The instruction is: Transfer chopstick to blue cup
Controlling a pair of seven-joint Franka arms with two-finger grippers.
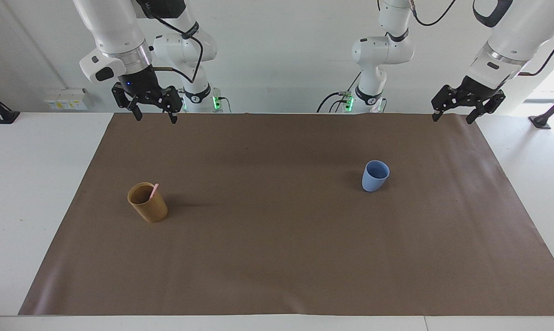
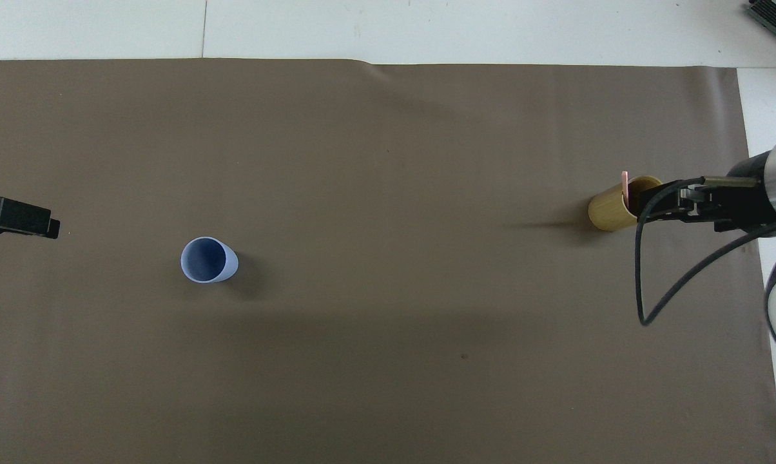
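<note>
1. So, facing view: the chopstick [image 1: 153,190] stands tilted inside the tan cup [image 1: 147,202], toward the right arm's end of the brown mat [image 1: 277,257], its tip leaning on the rim on the side nearer the blue cup [image 1: 375,176]. The right gripper [image 1: 151,112] hangs high over the mat's edge nearest the robots, jaws spread and nothing in them. The left gripper [image 1: 456,113] is also released and empty, over the corner at its own end.
2. Step in hand, as I judge it: left arm goes for the blue cup. Do it well by coming down vertical over it, w/ fingers either side of the cup wall; pinch low enough for hold, and keep steady so the blue cup isn't tipped.
3. Overhead view: the right gripper [image 2: 660,205] overlaps the tan cup's [image 2: 610,209] mouth, which looks like contact; the facing view shows it's well above, no touch. The chopstick [image 2: 625,187] pokes out past the rim.
4. The overhead shows straight into the blue cup [image 2: 204,260]: empty, upright. Of the left gripper [image 2: 30,221] only a tip shows at the frame edge, so its open state reads from the facing view.
</note>
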